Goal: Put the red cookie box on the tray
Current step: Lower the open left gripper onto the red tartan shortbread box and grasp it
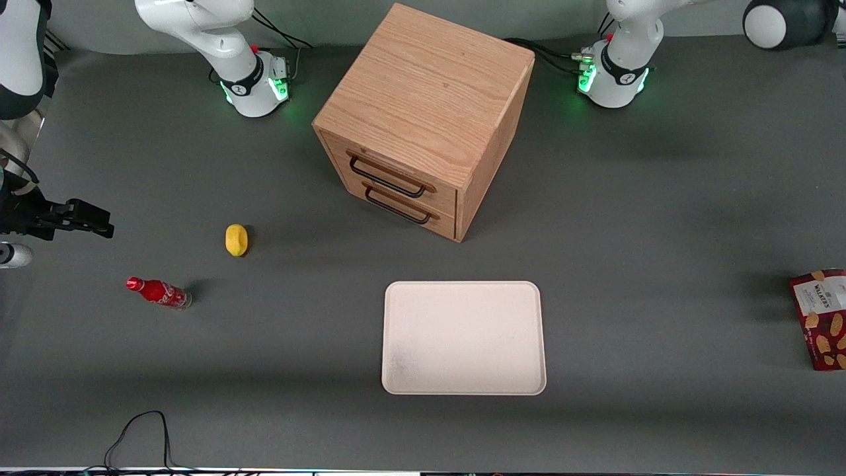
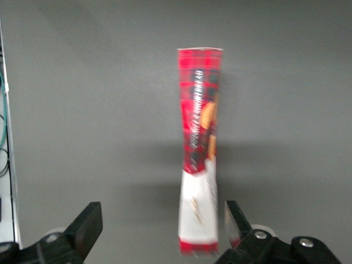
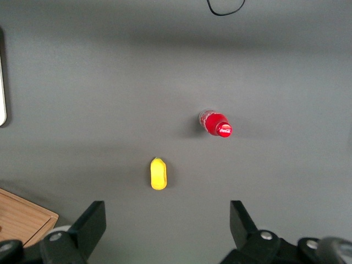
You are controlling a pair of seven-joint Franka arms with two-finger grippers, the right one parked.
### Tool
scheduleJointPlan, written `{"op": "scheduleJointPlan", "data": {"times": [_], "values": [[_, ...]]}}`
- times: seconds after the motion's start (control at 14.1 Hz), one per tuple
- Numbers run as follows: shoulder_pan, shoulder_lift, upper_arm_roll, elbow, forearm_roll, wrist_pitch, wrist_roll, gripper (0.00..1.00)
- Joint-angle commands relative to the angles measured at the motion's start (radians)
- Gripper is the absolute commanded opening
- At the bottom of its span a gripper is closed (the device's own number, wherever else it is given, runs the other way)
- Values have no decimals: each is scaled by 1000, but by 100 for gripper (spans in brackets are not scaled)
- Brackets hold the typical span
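The red cookie box stands at the working arm's end of the table, partly cut off by the front view's edge. The left wrist view looks down on its narrow tartan side and white label. My left gripper hovers above the box and is open. One end of the box lies between the fingers, close to one finger and well apart from the other. The gripper is out of the front view. The cream tray lies empty, nearer the front camera than the cabinet.
A wooden two-drawer cabinet stands mid-table, both drawers shut. A yellow lemon and a small red soda bottle lie toward the parked arm's end. A black cable loops at the table's front edge.
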Motion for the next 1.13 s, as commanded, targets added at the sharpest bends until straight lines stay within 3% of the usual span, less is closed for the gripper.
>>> {"op": "scheduleJointPlan", "data": {"times": [0.0, 0.42, 0.49, 0.64, 1.06], "values": [[4, 86, -3, 55, -37, 59, 35, 98], [-8, 123, -17, 53, -95, 84, -30, 92], [-8, 126, -17, 53, -95, 95, -30, 76], [-13, 128, -17, 52, -83, 96, -21, 1], [-28, 118, -17, 41, -78, 95, -21, 0]]}}
